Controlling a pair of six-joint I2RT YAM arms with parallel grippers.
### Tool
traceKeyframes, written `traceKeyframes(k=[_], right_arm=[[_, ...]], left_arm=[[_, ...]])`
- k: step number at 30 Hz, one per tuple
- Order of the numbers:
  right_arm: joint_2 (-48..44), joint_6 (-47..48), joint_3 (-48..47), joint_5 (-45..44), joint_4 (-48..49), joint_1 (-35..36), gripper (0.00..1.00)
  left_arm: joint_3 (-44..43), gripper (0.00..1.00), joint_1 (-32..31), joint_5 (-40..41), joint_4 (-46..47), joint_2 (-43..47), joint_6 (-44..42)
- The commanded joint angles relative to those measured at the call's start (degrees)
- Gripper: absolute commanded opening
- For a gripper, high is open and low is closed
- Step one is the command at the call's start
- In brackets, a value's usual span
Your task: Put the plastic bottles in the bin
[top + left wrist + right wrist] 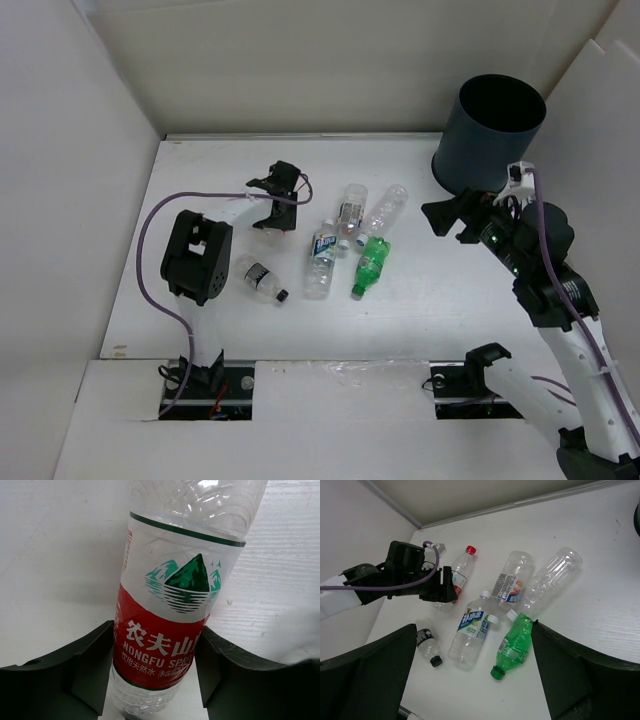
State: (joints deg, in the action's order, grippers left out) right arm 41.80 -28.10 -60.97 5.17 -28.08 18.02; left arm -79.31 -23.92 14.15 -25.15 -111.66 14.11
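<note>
Black left claw (pixel 156 630) — clear red-labelled bottle (pixel 185 570)

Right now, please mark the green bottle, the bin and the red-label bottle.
green bottle (pixel 370 265): top external view, body.
bin (pixel 468 160): top external view, outer wall.
red-label bottle (pixel 160 650): left wrist view, red label.

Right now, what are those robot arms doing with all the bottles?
The left gripper is closed around a red-label bottle that lies on the table; it is not lifted yet. The right gripper hangs open beside the bin, holding nothing. Five more bottles lie mid-table, including a green bottle.
</note>
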Motion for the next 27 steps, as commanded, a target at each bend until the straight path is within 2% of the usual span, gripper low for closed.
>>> traceKeyframes(k=[1,2,3,4,9,13,14,17,21,27], right_arm=[[0.3,-0.29,-0.29,2.21,4.69,-0.18,1.0],[0.3,-0.29,-0.29,2.21,5.57,-0.18,1.0],[0.82,-0.81,-0.29,2.82,6.1,-0.18,1.0],[1.52,-0.82,0.23,3.79,6.71,-0.18,1.0],[7.75,-2.14,-0.37,9.15,12.6,-0.18,1.0],[14.68,-5.64,-3.1,15.03,19.27,-0.18,1.0],[16.37,-6.44,-3.89,17.22,20.85,-0.18,1.0],[23.66,-9.07,-7.57,21.01,27.97,-0.18,1.0],[31.75,-13.82,-12.94,25.93,36.14,0.88,1.0],[36.68,-20.5,-16.29,30.24,46.52,3.69,1.0]], left_arm=[[-0.76,0.28,0.02,-3.52,-1.92,-2.78,1.79],[-1.28,0.18,0.02,-3.52,-2.71,-2.78,2.5],[-2.51,0.02,0.02,-3.52,-2.71,-1.3,2.5],[-3.3,0.0,0.02,-4.04,-2.71,-0.41,2.5],[-6.99,0.0,0.02,-6.84,-2.72,9.15,2.5],[-7.0,0.0,0.02,-19.92,-0.25,21.36,-0.92],[-7.0,0.0,0.02,-26.3,0.36,22.78,-1.97],[-8.31,0.0,-0.77,-33.12,1.85,26.91,-2.51],[-11.04,0.0,-2.27,-42.24,1.86,28.78,-1.28],[-12.71,0.0,-2.27,-45.71,3.52,29.91,1.09]])
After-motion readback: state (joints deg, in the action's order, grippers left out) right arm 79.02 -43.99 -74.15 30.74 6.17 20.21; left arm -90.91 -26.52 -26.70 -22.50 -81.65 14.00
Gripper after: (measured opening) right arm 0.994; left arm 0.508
